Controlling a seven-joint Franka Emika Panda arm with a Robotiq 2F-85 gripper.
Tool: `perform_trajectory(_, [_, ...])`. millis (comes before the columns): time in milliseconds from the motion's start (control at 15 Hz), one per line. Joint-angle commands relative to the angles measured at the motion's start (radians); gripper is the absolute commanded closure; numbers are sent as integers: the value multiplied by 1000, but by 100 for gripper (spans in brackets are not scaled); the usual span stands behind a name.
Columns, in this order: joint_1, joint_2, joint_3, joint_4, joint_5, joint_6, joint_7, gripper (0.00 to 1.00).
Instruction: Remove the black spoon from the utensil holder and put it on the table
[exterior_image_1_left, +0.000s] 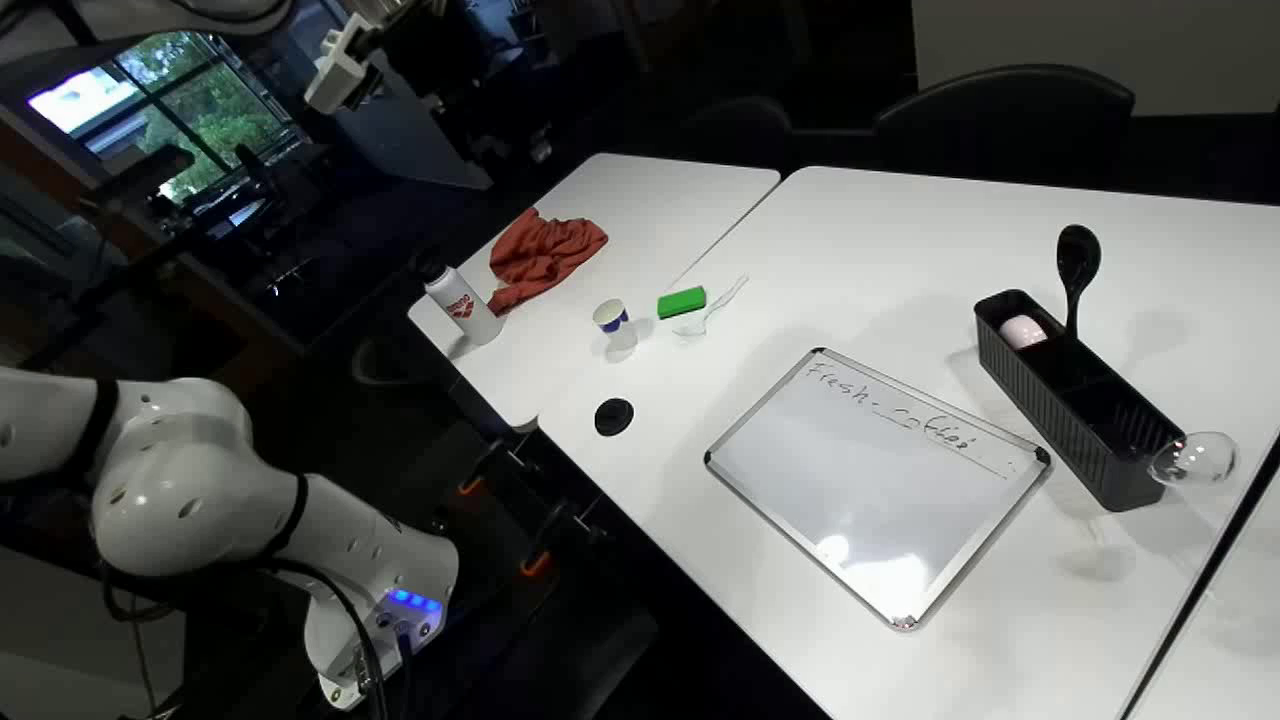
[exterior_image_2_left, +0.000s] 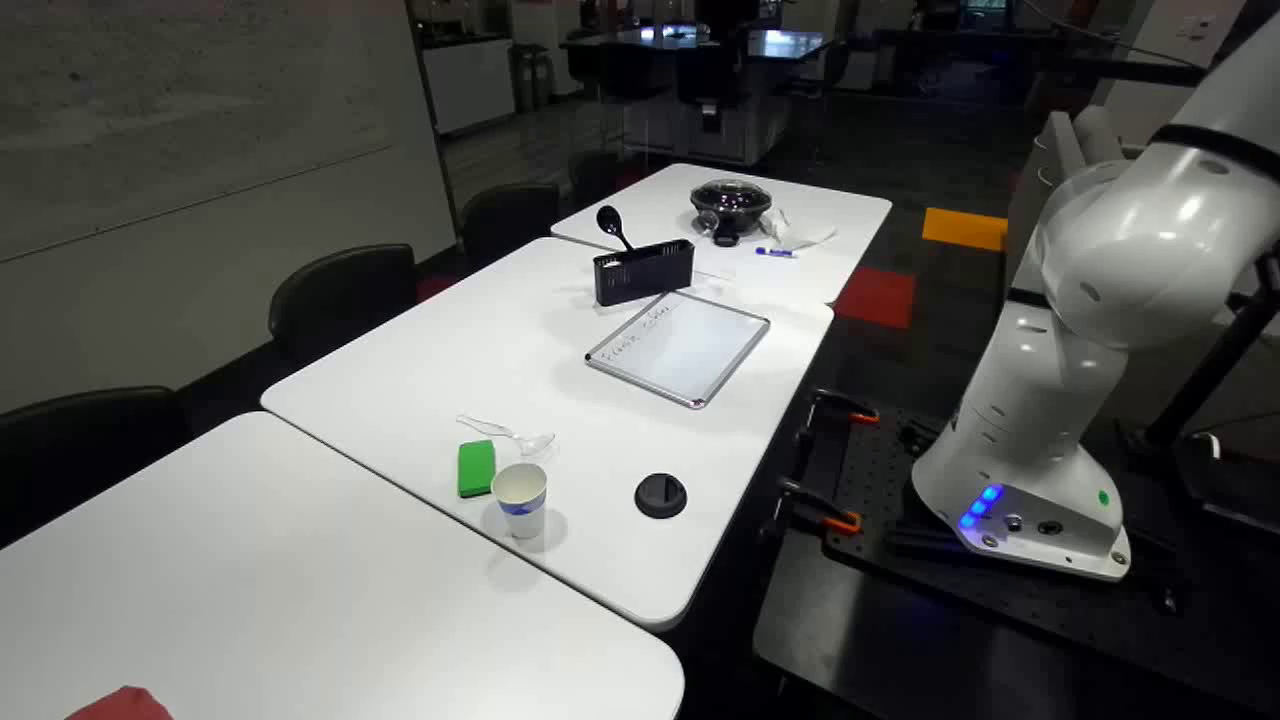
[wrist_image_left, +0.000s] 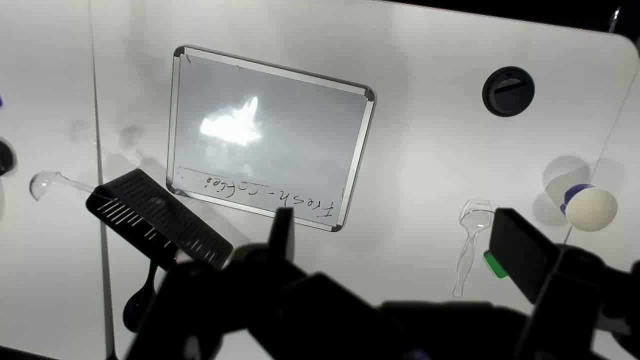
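Note:
The black spoon (exterior_image_1_left: 1078, 262) stands handle-down in the black utensil holder (exterior_image_1_left: 1040, 408), its bowl up above the rim. In an exterior view the spoon (exterior_image_2_left: 611, 222) leans out of the holder (exterior_image_2_left: 645, 278) too. In the wrist view the spoon (wrist_image_left: 139, 306) and holder (wrist_image_left: 160, 212) are at lower left, partly hidden by a finger. A pinkish round item (exterior_image_1_left: 1022, 332) sits in one compartment. My gripper (wrist_image_left: 400, 225) is open and empty, high above the white table (wrist_image_left: 425, 150), to the side of the holder. The exterior views do not clearly show the gripper.
A framed whiteboard (exterior_image_1_left: 870, 490) lies beside the holder. A clear spoon (exterior_image_1_left: 1195, 458) sticks out of the holder's end. A black lid (exterior_image_1_left: 613, 416), paper cup (exterior_image_2_left: 520, 500), green block (exterior_image_2_left: 476, 468) and clear spoon (wrist_image_left: 467, 250) are farther along. A bottle (exterior_image_1_left: 465, 305) and red cloth (exterior_image_1_left: 545, 250) lie beyond.

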Motion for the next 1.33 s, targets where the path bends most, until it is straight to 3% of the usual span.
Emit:
perform_trajectory(0, [0,1,0,3,0,-3,0,0])
perform_trajectory(267, [0,1,-1,3,1,-3,0,0])
perform_trajectory(533, [-49,96,-11,56,-86,172,101,0])
perform_trajectory(1000, [-143,464,-82,238,-97,598,290,0])
perform_trajectory(1267, [-155,687,-126,394,-112,630,400,0])
